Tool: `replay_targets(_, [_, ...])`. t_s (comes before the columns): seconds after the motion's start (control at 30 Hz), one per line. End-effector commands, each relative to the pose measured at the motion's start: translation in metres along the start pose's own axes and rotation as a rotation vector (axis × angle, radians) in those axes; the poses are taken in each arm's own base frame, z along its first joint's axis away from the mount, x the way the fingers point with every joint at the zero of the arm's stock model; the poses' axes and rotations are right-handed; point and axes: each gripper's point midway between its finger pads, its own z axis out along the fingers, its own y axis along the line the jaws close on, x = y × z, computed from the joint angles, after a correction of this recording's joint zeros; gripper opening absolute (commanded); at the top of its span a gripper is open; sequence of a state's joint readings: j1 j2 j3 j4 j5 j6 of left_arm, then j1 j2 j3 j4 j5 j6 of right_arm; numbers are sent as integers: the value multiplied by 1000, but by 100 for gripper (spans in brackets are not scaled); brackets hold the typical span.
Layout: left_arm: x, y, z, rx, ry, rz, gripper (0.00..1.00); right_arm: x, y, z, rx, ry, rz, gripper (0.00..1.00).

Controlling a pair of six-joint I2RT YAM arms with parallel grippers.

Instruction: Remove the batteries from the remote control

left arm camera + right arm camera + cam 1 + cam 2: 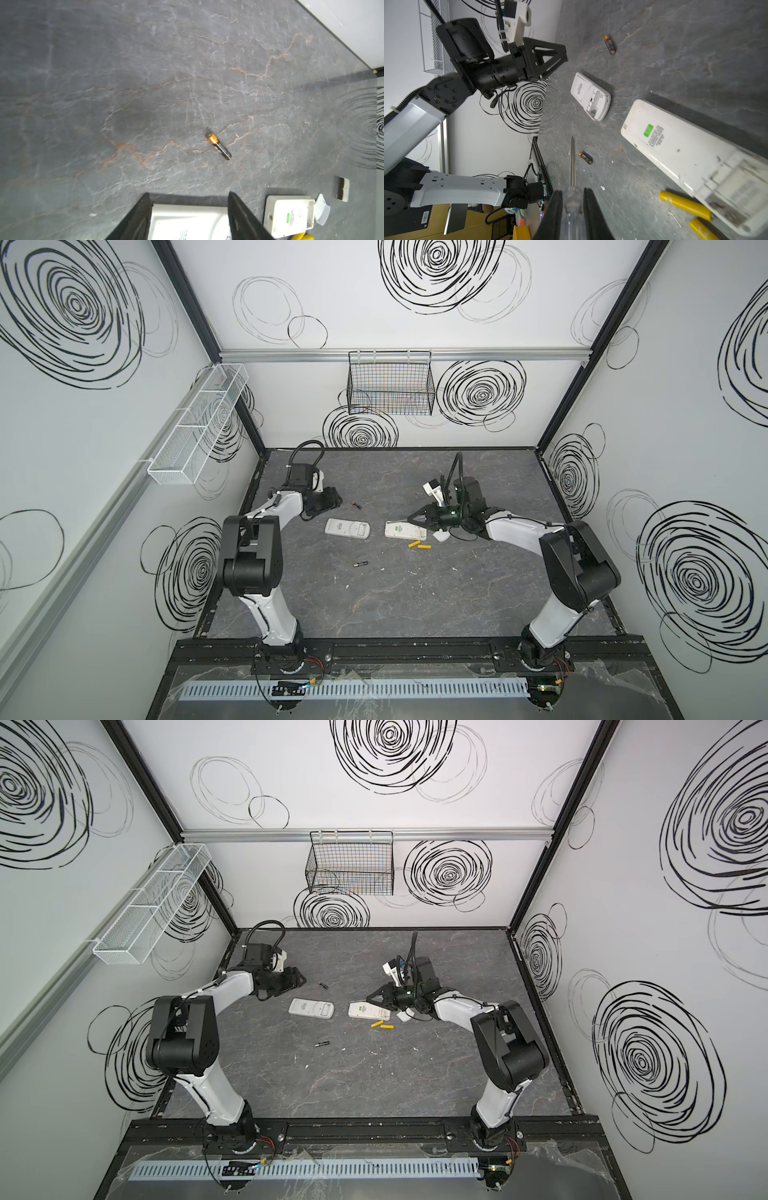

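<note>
Two white remote controls lie back-up mid-table, one on the left (347, 528) and one on the right (405, 530), both with open compartments. The batteries lie loose: a black one (356, 504) behind the left remote, another black one (360, 563) in front, and two yellow ones (413, 544) (424, 547) by the right remote. My left gripper (188, 199) hangs open over the left remote's end with nothing between its fingers, the far black battery (218, 146) ahead of it. My right gripper (572, 193) is shut on the clear-handled screwdriver (573, 162), above the right remote (685, 155).
A small white cover (440, 536) lies right of the right remote. A black wire basket (390, 383) hangs on the back wall and a white mesh basket (195, 427) on the left wall. White specks dot the dark stone-patterned tabletop (415, 605).
</note>
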State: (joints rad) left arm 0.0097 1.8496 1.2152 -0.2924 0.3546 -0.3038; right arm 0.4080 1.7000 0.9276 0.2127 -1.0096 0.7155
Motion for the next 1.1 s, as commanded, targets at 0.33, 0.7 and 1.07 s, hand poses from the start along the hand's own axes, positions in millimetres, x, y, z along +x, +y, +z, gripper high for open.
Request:
replay_targets(0.33, [-85, -114, 96, 200, -95, 321, 55, 29, -28, -41, 67, -58, 4, 0])
replay_targets(0.7, [-42, -111, 172, 100, 68, 360, 48, 40, -36, -72, 102, -108, 20, 0])
replay_targets(1.07, [-50, -73, 161, -21, 58, 336, 47, 32, -33, -78, 98, -122, 10, 0])
